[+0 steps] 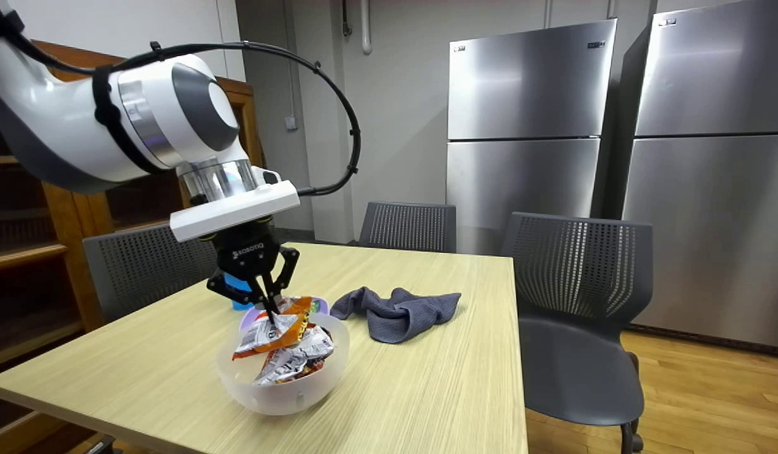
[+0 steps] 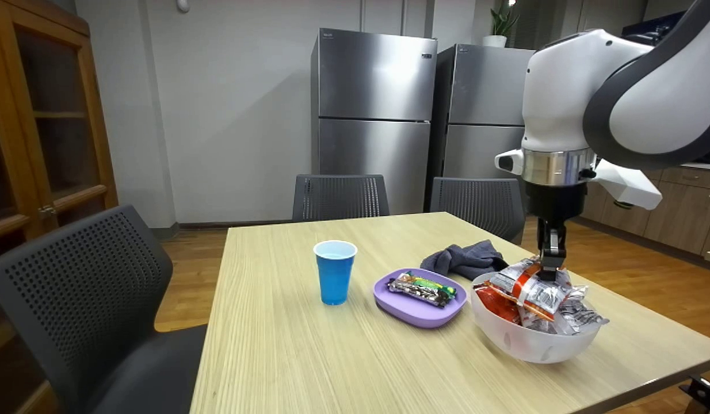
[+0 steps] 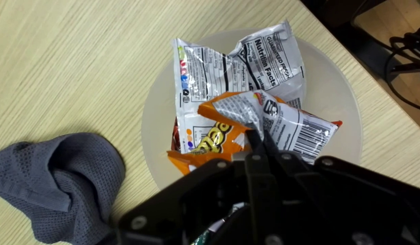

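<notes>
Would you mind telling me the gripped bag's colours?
The bag is mainly orange and white, clearest in the wrist view.

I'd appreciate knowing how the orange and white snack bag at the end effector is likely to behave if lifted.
The snack bag will likely feel floppy, since its wrapper creases sharply where the end effector pinches it. Its glossy sheen suggests it may be slippery. It might also twist, being gripped only at a small fold.

A glossy snack packet (image 3: 281,117), orange with yellow lettering on the front and silvery white with a barcode behind, is pinched into a sharp crease, spreading aslant across the centre of the wrist view.
</notes>
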Controlling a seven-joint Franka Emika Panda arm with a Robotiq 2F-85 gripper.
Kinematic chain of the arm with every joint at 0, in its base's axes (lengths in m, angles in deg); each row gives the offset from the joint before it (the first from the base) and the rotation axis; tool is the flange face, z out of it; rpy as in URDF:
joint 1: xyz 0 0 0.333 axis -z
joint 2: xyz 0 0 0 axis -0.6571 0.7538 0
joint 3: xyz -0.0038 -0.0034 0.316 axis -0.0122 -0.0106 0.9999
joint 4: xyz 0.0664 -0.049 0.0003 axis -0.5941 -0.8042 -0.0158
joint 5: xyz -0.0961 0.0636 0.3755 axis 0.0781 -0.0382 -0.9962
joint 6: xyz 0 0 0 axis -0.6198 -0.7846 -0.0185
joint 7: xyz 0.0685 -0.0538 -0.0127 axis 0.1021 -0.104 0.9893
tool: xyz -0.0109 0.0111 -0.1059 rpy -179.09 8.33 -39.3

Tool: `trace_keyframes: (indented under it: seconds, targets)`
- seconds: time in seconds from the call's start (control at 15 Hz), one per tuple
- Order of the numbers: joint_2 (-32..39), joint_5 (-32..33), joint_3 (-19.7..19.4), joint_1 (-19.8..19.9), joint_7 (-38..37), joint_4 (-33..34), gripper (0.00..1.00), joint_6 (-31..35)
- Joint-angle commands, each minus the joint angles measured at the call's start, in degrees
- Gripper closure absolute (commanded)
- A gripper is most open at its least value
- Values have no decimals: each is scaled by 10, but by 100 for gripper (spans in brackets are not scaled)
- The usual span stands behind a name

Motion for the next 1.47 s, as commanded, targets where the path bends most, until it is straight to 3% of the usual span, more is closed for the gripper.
trace_keyframes:
  seconds: [0.0, 0.6, 1.07, 1.4]
  targets:
    - [15, 10, 3, -2, -22, 12, 67, 3]
    - [-30, 8, 6, -7, -18, 2, 1, -14]
    - [-88, -34, 4, -18, -5, -14, 0, -13]
    - [-88, -143, -10, -42, 12, -4, 0, -5]
